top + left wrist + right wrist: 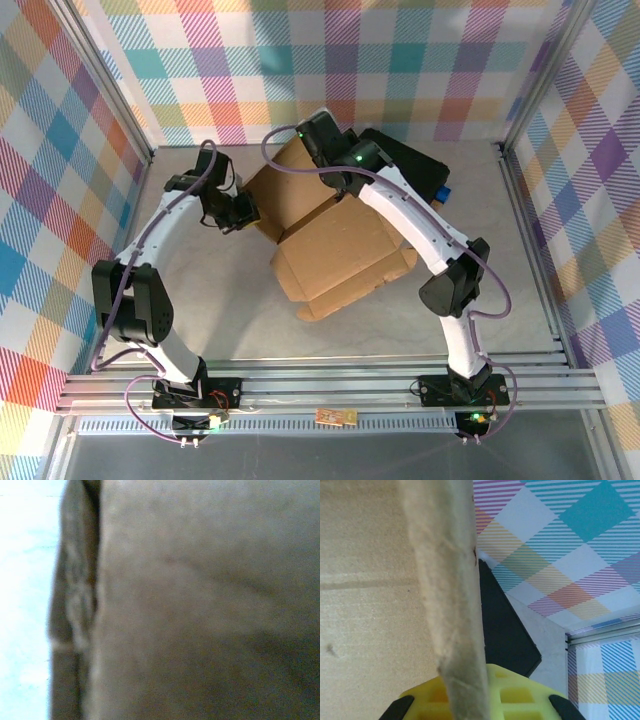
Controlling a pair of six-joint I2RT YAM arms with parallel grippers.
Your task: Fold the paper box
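Note:
The paper box is brown corrugated cardboard, partly folded, in the middle of the table, with one panel raised at the back. My right gripper is at the top of that raised panel. In the right wrist view the panel's edge runs down between the yellow jaws of my right gripper, which is shut on it. My left gripper rests against the box's left edge. The left wrist view is blurred cardboard very close up, hiding the fingers. I cannot see whether they pinch anything.
A black case lies behind the box at the back right, and its dark side shows just past the flap. Checked walls and metal frame rails enclose the grey table.

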